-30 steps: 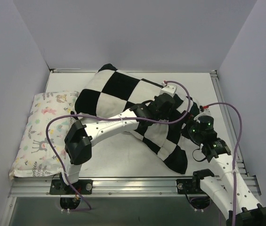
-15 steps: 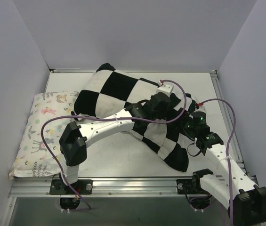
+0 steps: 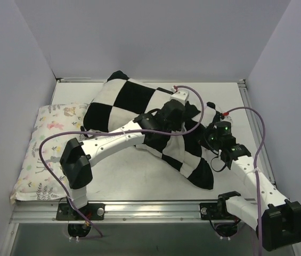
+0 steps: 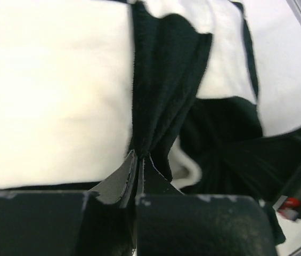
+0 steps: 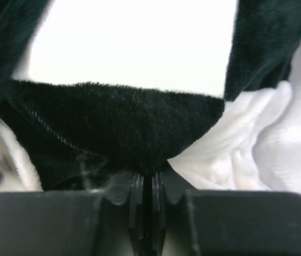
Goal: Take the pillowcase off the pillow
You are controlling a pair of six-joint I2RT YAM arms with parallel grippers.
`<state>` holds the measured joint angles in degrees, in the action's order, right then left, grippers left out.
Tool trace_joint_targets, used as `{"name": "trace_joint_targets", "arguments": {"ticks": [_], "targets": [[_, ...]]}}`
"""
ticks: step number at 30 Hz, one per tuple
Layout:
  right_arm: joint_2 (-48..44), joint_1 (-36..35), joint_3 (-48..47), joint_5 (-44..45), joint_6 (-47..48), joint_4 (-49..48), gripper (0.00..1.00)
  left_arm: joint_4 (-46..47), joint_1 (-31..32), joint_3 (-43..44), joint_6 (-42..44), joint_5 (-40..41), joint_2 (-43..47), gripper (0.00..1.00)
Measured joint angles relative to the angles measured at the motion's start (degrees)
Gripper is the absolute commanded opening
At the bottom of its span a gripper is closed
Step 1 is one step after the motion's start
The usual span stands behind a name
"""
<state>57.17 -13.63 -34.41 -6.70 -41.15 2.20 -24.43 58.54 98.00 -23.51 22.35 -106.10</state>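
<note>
Nearest me, both arms rise from the metal rail along the near edge of the table, each trailing a purple cable. Just past the rail, right of the middle, lies the slack, flattened tail of the pillowcase, its big black and white squares rumpled and folded over. The right gripper reaches into that loose cloth from the right edge. Its wrist view shows the jaws clenched tight together with the black hem of the case nipped at their tips, and beside it a bunch of crumpled white cloth; I cannot tell whether that is the pillow or the case's lining. A little farther in, the left arm stretches diagonally across the table from its near-left base, and the left gripper comes down on the case's middle. Its jaws are pinched shut on a raised fold of black fabric, which stands up in a ridge between a white square and a darker one. Along the left edge a smaller pastel floral pillow lies flat, its far-right corner close to the case. Farthest off, toward the far edge and left of the middle, the case swells plump and full, the pillow inside it hidden from view.
</note>
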Motion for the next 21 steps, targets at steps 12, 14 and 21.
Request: {"name": "trace_joint_targets", "arguments": {"ticks": [12, 14, 21], "targets": [[-4.7, 15.3, -0.2, -4.4, 1.6, 5.3, 0.00, -1.1, -17.0, -11.0, -7.3, -6.3, 8.9, 0.00], [-3.9, 16.2, 0.1, -5.4, 1.9, 5.2, 0.00, -0.8, -17.4, -12.2, -9.0, -7.6, 8.2, 0.00], [-3.5, 14.0, -0.2, -3.4, 5.3, 7.9, 0.57, 7.6, -16.5, -18.7, -13.0, -8.0, 5.4, 0.00]]}}
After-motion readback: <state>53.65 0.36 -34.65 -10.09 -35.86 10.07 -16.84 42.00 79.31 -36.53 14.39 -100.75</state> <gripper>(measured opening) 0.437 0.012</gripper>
